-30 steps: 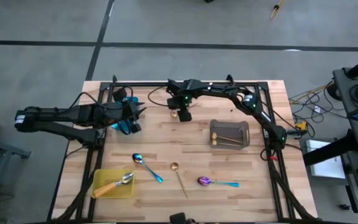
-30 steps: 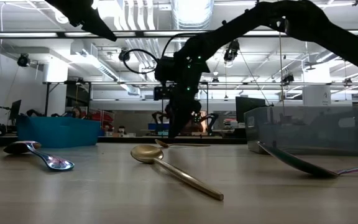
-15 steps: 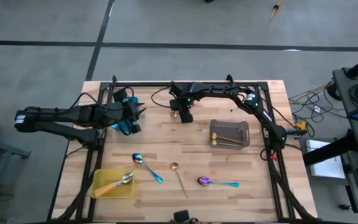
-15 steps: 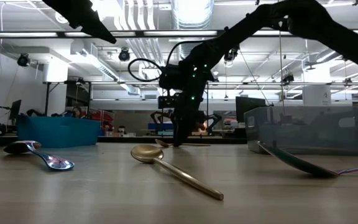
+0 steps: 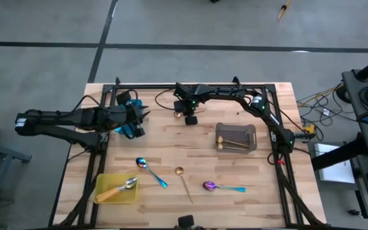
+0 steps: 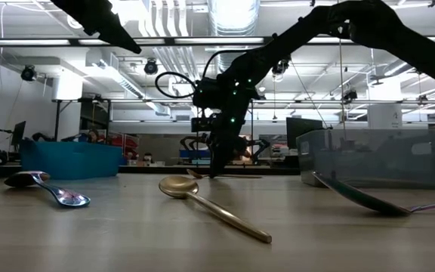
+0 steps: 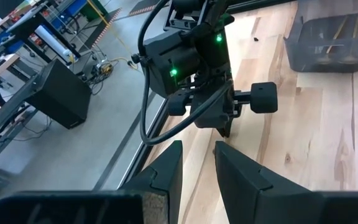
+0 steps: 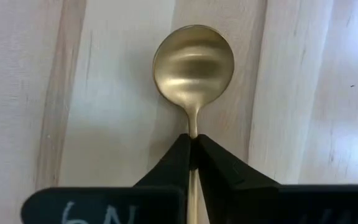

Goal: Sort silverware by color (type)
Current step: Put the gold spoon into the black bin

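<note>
Right wrist view alone shows the right gripper (image 8: pixel 192 152) pinching the thin neck of a matte gold spoon (image 8: pixel 193 62) lying flat on pale wood planks near the table's (image 5: pixel 165 140) far edge. Left gripper (image 7: pixel 196 168), fingers slightly apart, hovers over the teal tray (image 5: pixel 124 124). Grey tray (image 5: pixel 236 136) nearby.

— What's the room like around the wooden table (image 5: pixel 158 144)?

— Grey concrete floor (image 5: pixel 171 22) crossed by dark lines. Far behind the table, an open workshop with white ceiling ducts (image 6: pixel 232 15), strip lights (image 6: pixel 165 39) and hanging cables.

— Any furniture?

— A dark cabinet (image 7: pixel 64 93) stands on the floor just off the table's edge, with benches (image 7: pixel 17 37) farther off.
</note>
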Controlling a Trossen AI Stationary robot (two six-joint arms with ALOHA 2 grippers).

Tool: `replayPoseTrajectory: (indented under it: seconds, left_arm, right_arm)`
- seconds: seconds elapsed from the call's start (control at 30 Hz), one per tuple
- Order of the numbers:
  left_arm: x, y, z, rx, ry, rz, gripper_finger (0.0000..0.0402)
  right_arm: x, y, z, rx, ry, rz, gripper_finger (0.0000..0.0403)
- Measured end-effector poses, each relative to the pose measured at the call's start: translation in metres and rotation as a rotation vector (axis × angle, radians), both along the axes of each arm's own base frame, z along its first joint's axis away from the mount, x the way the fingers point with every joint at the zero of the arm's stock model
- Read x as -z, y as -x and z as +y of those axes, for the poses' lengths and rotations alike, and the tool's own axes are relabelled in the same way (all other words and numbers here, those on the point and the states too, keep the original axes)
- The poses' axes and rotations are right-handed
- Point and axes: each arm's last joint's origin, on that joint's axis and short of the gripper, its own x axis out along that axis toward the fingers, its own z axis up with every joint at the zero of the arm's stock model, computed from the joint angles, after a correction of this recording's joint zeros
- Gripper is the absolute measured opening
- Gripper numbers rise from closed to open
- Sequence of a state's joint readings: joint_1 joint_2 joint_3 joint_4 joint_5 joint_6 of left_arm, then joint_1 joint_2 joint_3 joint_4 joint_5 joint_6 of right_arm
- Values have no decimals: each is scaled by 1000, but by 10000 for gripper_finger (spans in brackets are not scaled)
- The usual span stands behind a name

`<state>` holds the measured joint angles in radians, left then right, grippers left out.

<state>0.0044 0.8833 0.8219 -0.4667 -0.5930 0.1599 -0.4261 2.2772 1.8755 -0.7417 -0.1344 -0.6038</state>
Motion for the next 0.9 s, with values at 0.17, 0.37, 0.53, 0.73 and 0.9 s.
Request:
replayPoseTrajectory:
  seconds: [0.17,0.37,0.53,0.73,0.9]
  left_arm:
    - [1,1,0,0,0,13,76]
    - [2,1,0,0,0,22,76]
    - [2,1,0,0,0,22,76]
    - [2,1,0,0,1,22,76]
    - [2,1,0,0,1,22,76]
  right_arm:
    - [-7,-1,0,2,6,-9,11]
    - [-27,-6,-3,12,18,-32,10]
    - [-48,-10,-5,28,25,-63,9]
    - [-72,-11,-2,29,24,-71,9]
    - [-90,-5,5,34,3,-42,9]
